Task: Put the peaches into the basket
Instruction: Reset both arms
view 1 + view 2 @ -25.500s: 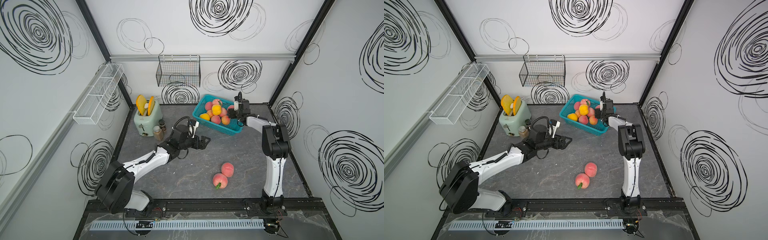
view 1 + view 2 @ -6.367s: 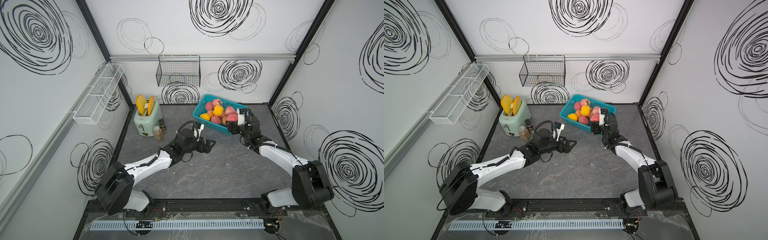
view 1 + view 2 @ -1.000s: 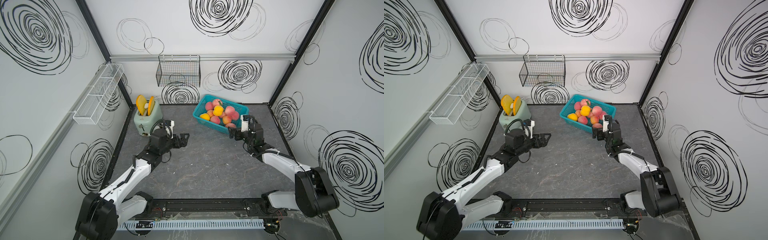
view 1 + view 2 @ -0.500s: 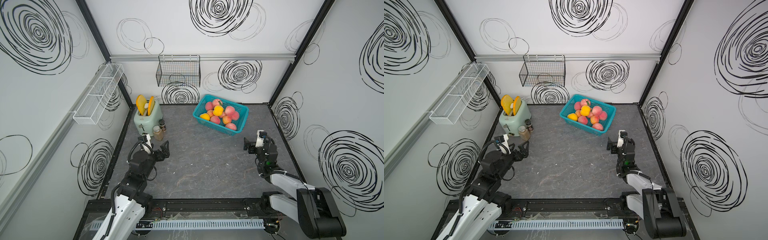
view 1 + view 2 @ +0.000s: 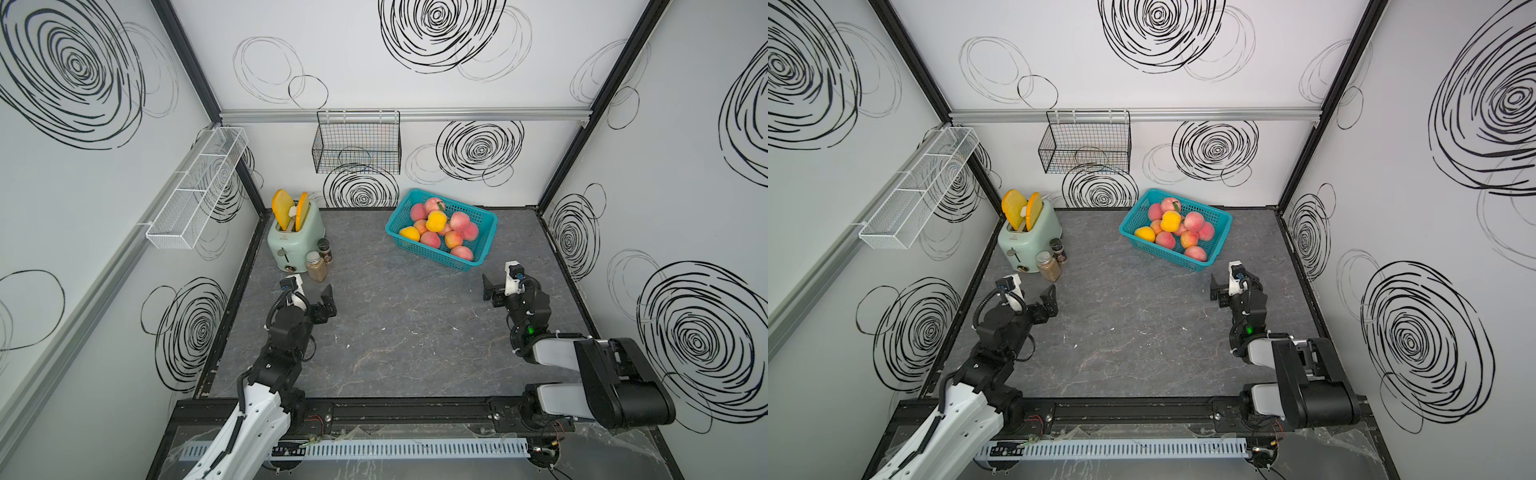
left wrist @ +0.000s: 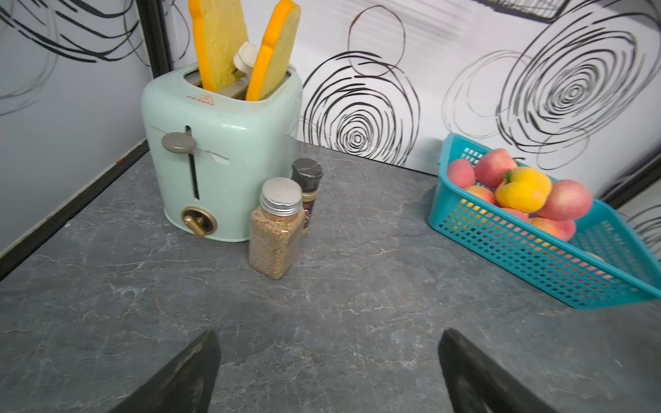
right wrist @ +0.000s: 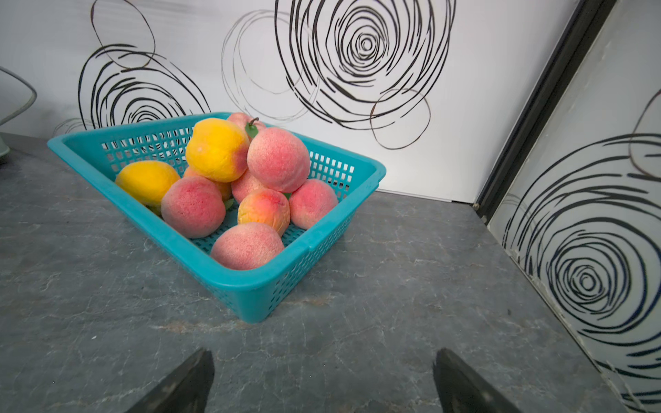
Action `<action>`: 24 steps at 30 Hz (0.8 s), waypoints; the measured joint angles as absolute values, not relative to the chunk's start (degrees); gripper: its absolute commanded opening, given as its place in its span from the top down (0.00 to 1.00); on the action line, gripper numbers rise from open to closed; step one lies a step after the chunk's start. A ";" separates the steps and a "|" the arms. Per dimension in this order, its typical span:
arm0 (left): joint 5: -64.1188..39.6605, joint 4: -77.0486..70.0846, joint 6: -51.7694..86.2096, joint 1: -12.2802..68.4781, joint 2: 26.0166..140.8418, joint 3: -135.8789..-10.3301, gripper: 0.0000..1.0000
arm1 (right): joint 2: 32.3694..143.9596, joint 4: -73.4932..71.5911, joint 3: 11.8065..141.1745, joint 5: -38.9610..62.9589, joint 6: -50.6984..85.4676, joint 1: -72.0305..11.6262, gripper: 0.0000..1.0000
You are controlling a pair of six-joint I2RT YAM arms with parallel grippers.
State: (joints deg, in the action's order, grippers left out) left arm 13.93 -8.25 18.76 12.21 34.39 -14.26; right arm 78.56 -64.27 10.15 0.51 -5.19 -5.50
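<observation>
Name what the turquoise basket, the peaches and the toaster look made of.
Basket: moulded plastic, slightly glossy, with gridded perforated walls. Peaches: likely foam or soft plastic, matte with fuzzy, speckled skin. Toaster: painted metal or plastic, hard to tell; smooth mint shell with soft highlights.

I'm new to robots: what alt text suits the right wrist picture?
A turquoise basket piled with pink and yellow peaches sits on a grey marbled table by a swirl-patterned wall. The open, empty right gripper points toward it.
</observation>
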 measured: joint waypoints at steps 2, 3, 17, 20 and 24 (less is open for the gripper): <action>14.59 -12.49 18.15 9.93 38.15 -13.43 0.02 | 79.79 -65.04 9.93 -0.27 -5.21 -5.45 0.01; 14.37 -15.35 18.00 8.01 40.51 -12.97 0.02 | 80.16 -65.39 9.91 -0.71 -5.17 -5.41 0.01; 10.20 -51.09 12.93 -3.14 68.95 -9.37 0.02 | 87.05 -72.42 10.00 -2.81 -1.30 -1.78 0.01; 9.02 -56.38 10.87 -2.24 73.97 -9.56 0.02 | 87.07 -72.40 10.26 -2.96 -0.64 -1.43 0.01; 9.19 -61.52 8.36 -0.58 77.84 -9.96 0.02 | 87.05 -72.38 10.31 -3.01 -0.36 -1.06 0.01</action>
State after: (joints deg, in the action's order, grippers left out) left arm 9.19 -61.52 8.36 -0.58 77.84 -9.96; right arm 87.05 -72.38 10.31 -3.01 -0.36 -1.06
